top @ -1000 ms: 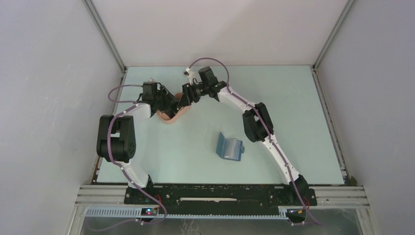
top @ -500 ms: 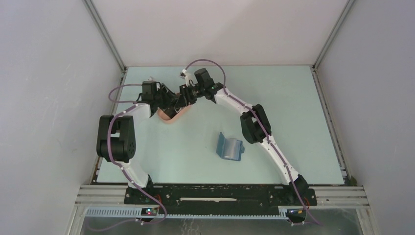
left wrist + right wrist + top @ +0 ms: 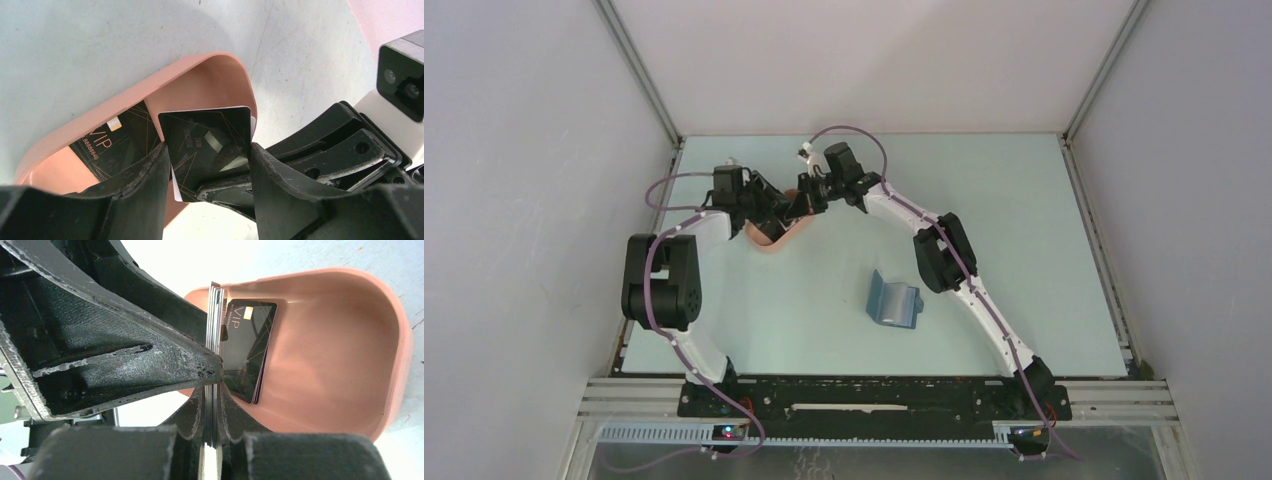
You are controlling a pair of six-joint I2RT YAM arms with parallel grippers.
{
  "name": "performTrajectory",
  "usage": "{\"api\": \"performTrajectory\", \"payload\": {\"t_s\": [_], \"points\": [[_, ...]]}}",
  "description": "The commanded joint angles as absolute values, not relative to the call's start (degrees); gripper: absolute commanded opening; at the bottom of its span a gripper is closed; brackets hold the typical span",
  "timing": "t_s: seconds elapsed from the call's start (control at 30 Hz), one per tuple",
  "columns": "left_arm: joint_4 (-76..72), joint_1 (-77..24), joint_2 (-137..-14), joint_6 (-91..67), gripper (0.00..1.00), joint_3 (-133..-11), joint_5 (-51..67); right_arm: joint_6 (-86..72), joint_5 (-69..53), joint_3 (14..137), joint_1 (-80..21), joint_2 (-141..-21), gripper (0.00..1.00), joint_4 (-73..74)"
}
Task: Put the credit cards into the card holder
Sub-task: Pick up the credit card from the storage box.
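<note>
A small stack of black credit cards (image 3: 205, 142) stands on edge over a pink tray (image 3: 220, 62). My left gripper (image 3: 209, 150) is shut across the stack's width, a finger on each side edge. The right gripper (image 3: 213, 390) comes in from the opposite side and is shut flat on the same stack (image 3: 214, 315), seen edge-on. More black cards (image 3: 247, 355) lie in the tray (image 3: 350, 340). From above, both grippers (image 3: 786, 208) (image 3: 804, 202) meet over the tray (image 3: 769, 240). The blue card holder (image 3: 892, 300) lies open on the table, apart from both arms.
The pink tray sits at the back left of the pale green table (image 3: 1024, 220). Grey walls with metal rails enclose the table on three sides. The right arm's forearm (image 3: 944, 255) passes just right of the wallet.
The right gripper has moved a little left and closed its fingers on the card stack. The left gripper has kept its grip and place.
</note>
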State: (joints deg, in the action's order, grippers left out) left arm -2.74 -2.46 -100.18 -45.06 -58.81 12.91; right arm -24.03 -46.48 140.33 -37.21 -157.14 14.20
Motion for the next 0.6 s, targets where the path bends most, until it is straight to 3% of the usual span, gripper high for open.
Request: {"api": "performTrajectory", "payload": {"t_s": [0.0, 0.2, 0.57], "points": [[-7.5, -1.9, -98.9, -45.6, 0.51, -58.6, 17.3, -29.8, -48.6, 143.0, -36.6, -157.7, 0.04, 9.7], [-7.5, -1.1, -95.9, -42.8, 0.68, -57.1, 15.8, -33.2, -50.4, 142.8, -35.8, -157.7, 0.07, 7.8], [-8.1, -1.1, -96.1, -41.6, 0.72, -55.7, 16.1, -34.6, -50.5, 142.6, -35.9, -158.2, 0.15, 7.0]]}}
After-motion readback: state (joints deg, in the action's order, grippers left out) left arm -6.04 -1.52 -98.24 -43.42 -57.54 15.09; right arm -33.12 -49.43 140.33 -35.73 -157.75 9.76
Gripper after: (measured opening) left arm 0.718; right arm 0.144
